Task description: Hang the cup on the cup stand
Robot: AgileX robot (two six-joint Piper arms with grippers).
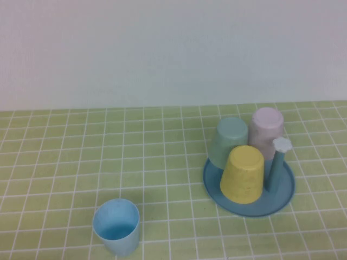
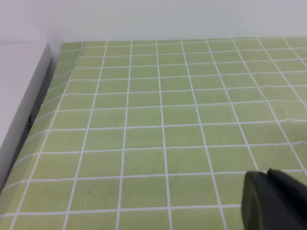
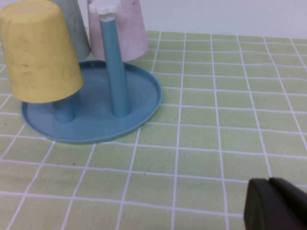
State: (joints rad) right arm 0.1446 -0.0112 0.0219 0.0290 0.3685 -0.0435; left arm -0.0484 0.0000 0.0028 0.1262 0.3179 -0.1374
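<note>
The light sky-blue cup (image 1: 116,226) stands upright, mouth up, on the green tiled table at the front left in the high view. The cup stand (image 1: 282,196) is a round blue dish at the right, also in the right wrist view (image 3: 144,103). Its free teal peg with the white flower knob (image 1: 281,144) stands at its right side (image 3: 113,67). My left gripper (image 2: 268,178) is shut and empty over bare tiles. My right gripper (image 3: 269,184) is shut and empty, a short way from the stand. Neither arm shows in the high view.
A yellow cup (image 1: 243,173), a teal-green cup (image 1: 230,140) and a pale pink cup (image 1: 265,130) hang upside down on the stand's other pegs. A white wall runs along the back. The table's edge and a grey rail (image 2: 29,115) show in the left wrist view.
</note>
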